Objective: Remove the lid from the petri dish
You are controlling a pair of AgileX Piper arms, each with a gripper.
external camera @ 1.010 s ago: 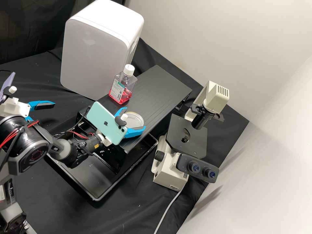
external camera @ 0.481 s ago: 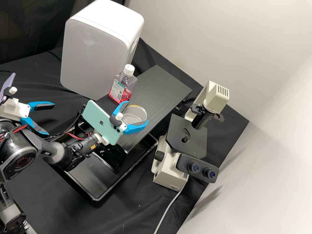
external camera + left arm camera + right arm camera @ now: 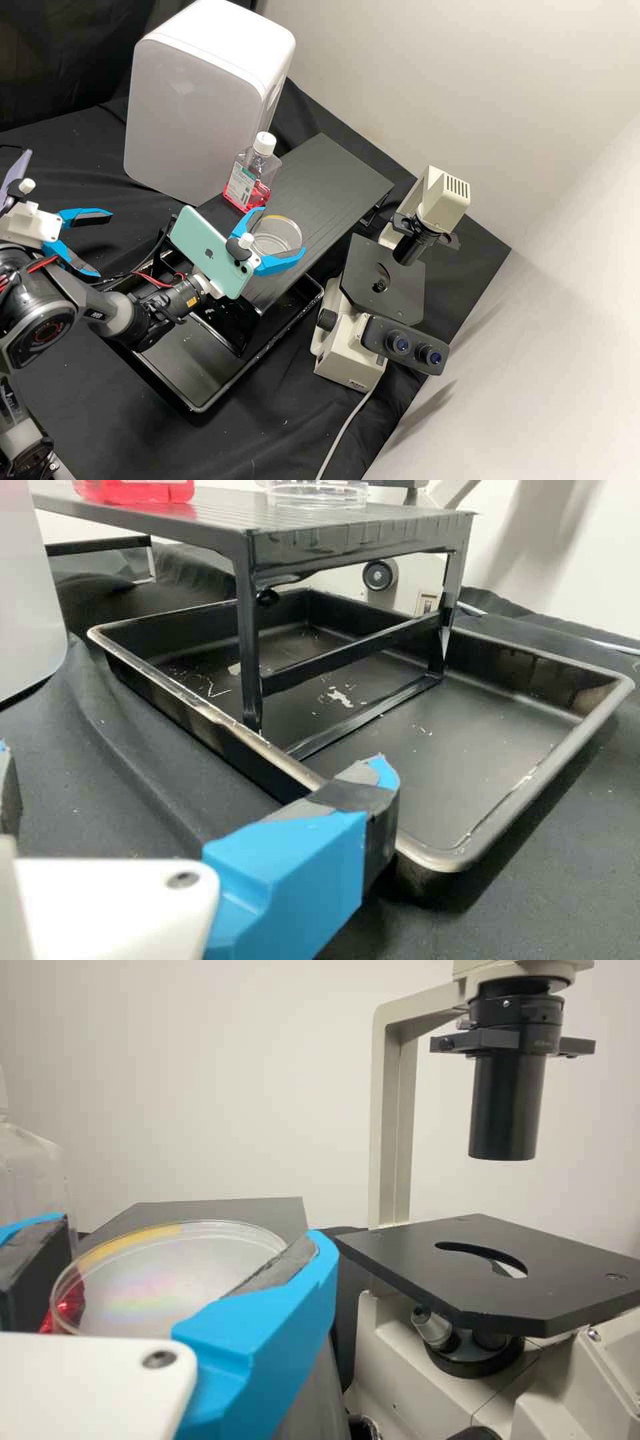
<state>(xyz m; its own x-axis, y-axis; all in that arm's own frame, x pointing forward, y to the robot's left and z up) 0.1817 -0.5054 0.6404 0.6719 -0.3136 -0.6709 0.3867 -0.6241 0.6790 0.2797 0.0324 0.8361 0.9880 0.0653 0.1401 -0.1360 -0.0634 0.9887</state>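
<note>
Clear petri dish (image 3: 276, 235) lid, gripped between right pincer (image 3: 282, 231) blue fingers

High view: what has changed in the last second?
The right gripper, gripping the petri dish's lid, shifted a little upward in the high view, and only the lid went with it; the dish's base stayed on the shelf. The left gripper, bottle and microscope stayed put.

- Setting: a laboratory, bench draped in black cloth (image 3: 280, 427).
- White inverted microscope (image 3: 353, 347), with black stage and binocular eyepieces.
- Clear plastic culture flask (image 3: 251, 176) of pink liquid, white cap.
- Clear round plastic petri dish (image 3: 277, 232).
</note>
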